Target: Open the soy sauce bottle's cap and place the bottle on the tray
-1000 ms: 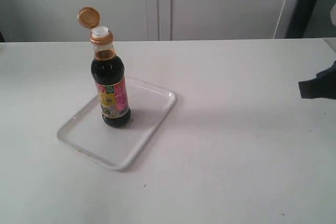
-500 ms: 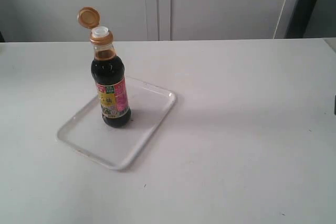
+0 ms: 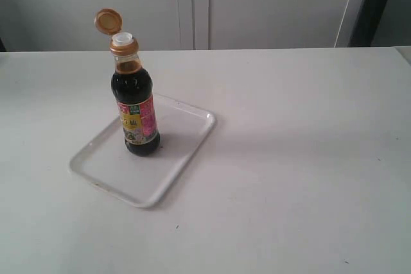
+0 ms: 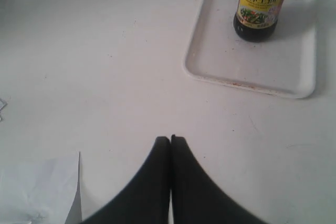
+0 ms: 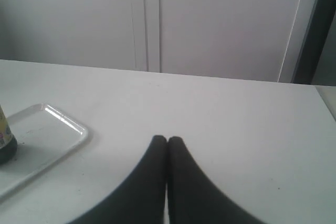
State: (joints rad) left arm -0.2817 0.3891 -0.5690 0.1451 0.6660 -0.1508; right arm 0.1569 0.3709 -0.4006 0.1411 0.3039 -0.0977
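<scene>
The soy sauce bottle (image 3: 135, 108) stands upright on the white tray (image 3: 176, 158), left of the table's middle. Its golden-orange cap (image 3: 107, 21) is flipped open on its hinge, baring the white spout (image 3: 122, 38). In the left wrist view the bottle's lower half (image 4: 258, 6) stands on the tray (image 4: 252, 66), well away from my left gripper (image 4: 170, 139), which is shut on nothing. My right gripper (image 5: 167, 139) is also shut and empty, over bare table; the tray (image 5: 47, 135) and the bottle's base (image 5: 6, 145) lie far off to its side. Neither gripper shows in the exterior view.
A white table (image 3: 289, 158) carries everything. White cabinet doors (image 3: 257, 4) stand behind it, with a dark upright post (image 3: 379, 4) at the far right. A sheet of white paper (image 4: 39, 192) lies beside the left gripper.
The right gripper, seen at the exterior view's right edge a second ago, has drawn out of that view. The bottle and tray have not moved.
</scene>
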